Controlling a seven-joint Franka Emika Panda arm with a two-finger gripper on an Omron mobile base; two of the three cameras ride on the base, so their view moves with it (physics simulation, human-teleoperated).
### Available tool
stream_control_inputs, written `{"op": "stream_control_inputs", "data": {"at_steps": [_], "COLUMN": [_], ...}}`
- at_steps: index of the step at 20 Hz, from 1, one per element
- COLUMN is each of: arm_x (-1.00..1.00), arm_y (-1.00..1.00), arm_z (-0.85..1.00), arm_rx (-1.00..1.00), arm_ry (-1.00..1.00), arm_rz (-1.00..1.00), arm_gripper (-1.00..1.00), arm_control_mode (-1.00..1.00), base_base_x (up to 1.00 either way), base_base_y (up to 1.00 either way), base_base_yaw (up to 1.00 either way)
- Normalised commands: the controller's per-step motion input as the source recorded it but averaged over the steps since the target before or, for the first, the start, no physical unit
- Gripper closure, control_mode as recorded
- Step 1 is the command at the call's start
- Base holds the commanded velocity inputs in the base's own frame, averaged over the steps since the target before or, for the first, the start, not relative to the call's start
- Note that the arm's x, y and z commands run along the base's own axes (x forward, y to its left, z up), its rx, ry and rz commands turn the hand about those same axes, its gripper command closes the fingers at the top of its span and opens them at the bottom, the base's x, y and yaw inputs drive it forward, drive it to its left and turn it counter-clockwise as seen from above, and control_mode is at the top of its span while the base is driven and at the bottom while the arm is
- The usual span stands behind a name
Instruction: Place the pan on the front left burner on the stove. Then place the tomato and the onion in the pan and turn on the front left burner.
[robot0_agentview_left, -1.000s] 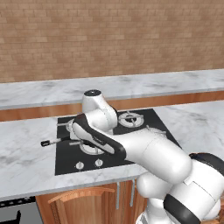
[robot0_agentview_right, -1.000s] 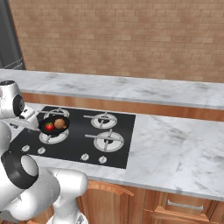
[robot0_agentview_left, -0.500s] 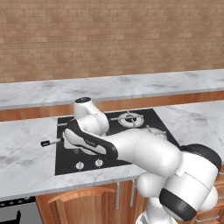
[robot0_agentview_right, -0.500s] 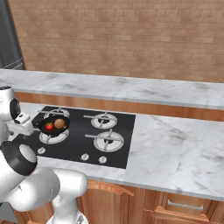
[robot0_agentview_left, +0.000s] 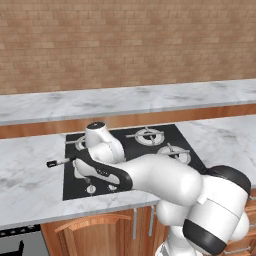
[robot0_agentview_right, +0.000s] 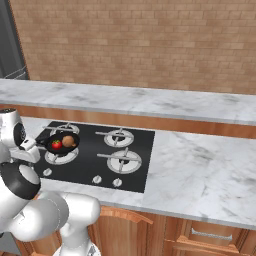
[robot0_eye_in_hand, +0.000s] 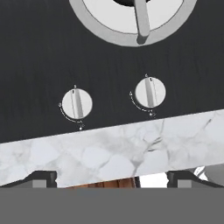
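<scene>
Gripper (robot0_eye_in_hand: 111, 177), fingers spread wide and empty, hangs above two silver knobs (robot0_eye_in_hand: 77, 103), apparently to light the front left burner (robot0_agentview_right: 60, 156) where the pan (robot0_agentview_right: 63, 143) holds tomato (robot0_agentview_right: 56, 144) and onion (robot0_agentview_right: 68, 141).

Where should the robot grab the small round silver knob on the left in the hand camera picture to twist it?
Probably by the raised straight bar across the small round silver knob. The tool should come straight down from above, one finger on each long side of the bar. The knob lies low on the flat black glossy cooktop, so its rim gives little hold, but the bar stands up.
</scene>
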Motion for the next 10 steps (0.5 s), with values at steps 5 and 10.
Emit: {"op": "stream_control_inputs", "data": {"at_steps": [5, 10], "arm_x": [0.01, 0.12], "arm_y": [0.05, 0.12], "arm_z": [-0.19, -0.17], "arm_rx": [0.0, 0.0], "arm_ry": [0.0, 0.0], "arm_rz": [0.0, 0.0], "arm_gripper": [-1.0, -1.0], "arm_control_mode": [-1.0, -1.0], "base_base_x": [0.0, 0.0], "base_base_y": [0.0, 0.0], "base_base_yaw": [0.0, 0.0]}}
